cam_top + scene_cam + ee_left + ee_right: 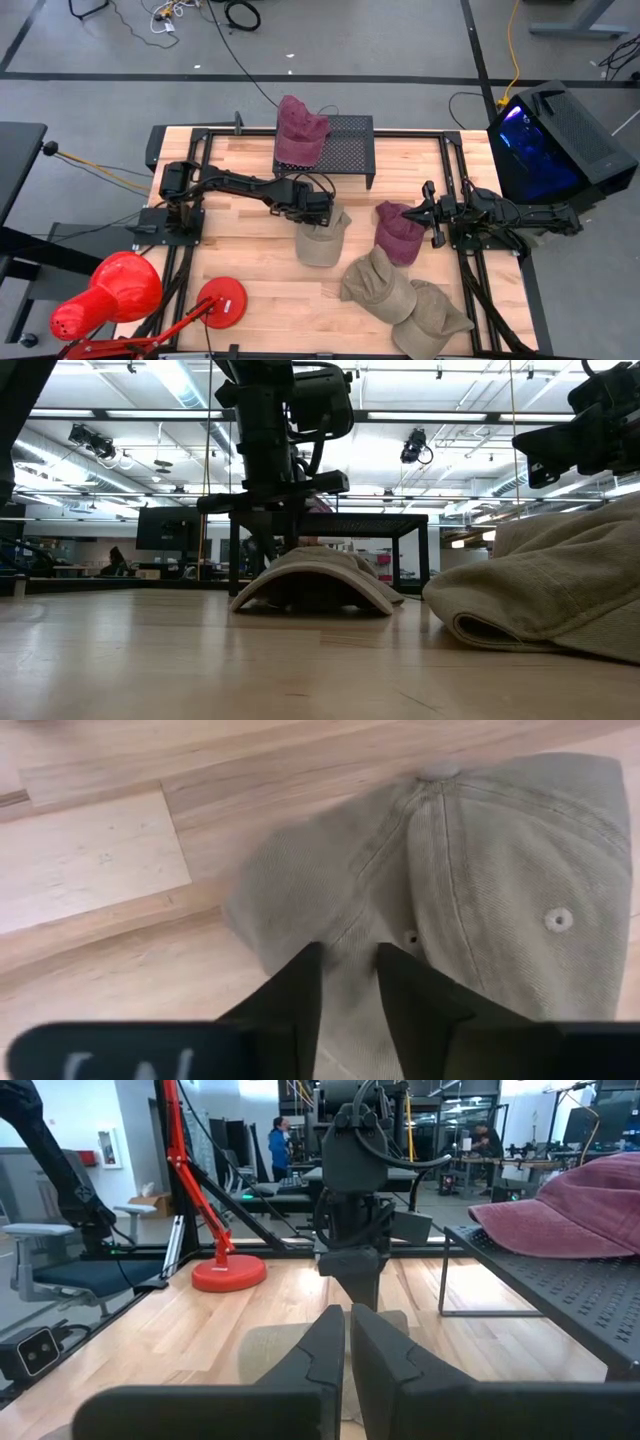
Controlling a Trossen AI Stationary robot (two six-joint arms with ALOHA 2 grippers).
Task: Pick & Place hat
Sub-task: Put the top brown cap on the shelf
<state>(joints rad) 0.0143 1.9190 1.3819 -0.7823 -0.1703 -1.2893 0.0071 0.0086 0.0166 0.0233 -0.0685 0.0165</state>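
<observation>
2 dark jointed arms point(240, 186), black cabling

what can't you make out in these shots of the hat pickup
- Whether the left gripper has pinched the tan hat: left wrist view, fingers hide the contact.
- Left fingertips: low view, behind the hat's crown.
- Hat at bottom right: high view, partly cut off by the edge.
- Maroon hat near the right gripper: absent from the right wrist view.

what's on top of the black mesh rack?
One maroon cap lies on the black perforated metal rack, over its left end. The mesh beneath the cap is covered; the rest looks bare.
</observation>
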